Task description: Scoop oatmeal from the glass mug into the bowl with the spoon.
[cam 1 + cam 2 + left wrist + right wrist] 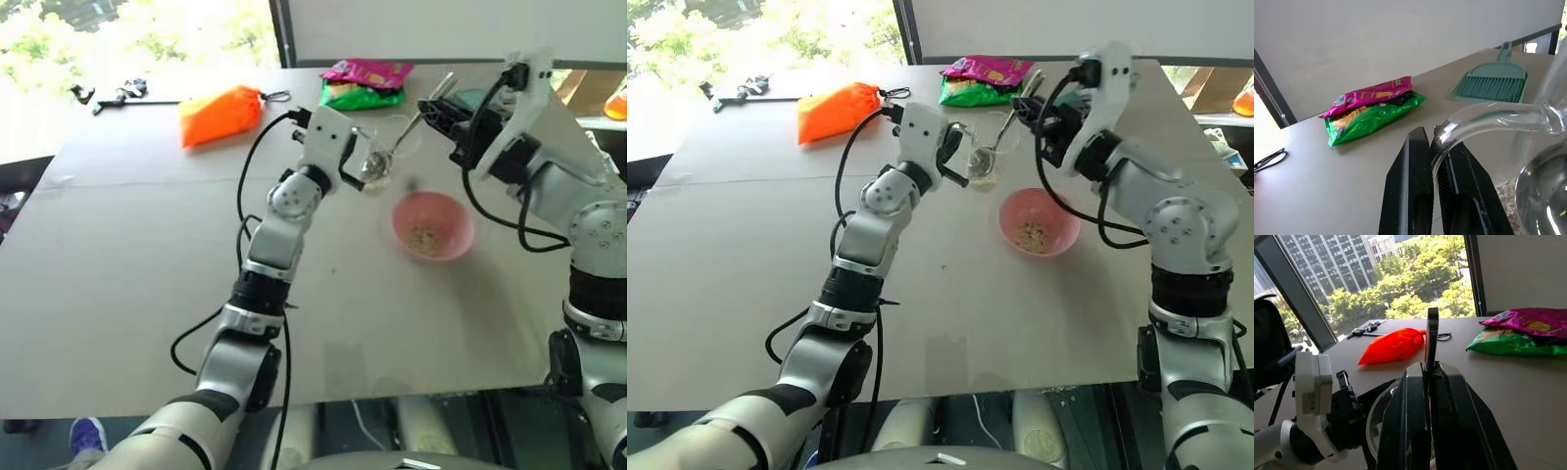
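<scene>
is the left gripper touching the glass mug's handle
Touching. The left wrist view shows the left gripper with its black fingers shut on the glass mug by its handle.

Head stereo pair is looking forward and down over the table (pixel 147 294) from above — both eyes sharing the whole tabletop. Wrist cameras are sitting close behind their fingers, both catching the green snack bag (pixel 1371 117).

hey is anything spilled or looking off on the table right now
No spill stands out. The oatmeal sits inside the bowl. The glass mug is held by its handle in the left tool, and the right tool grips the spoon, which dips into the mug.
</scene>
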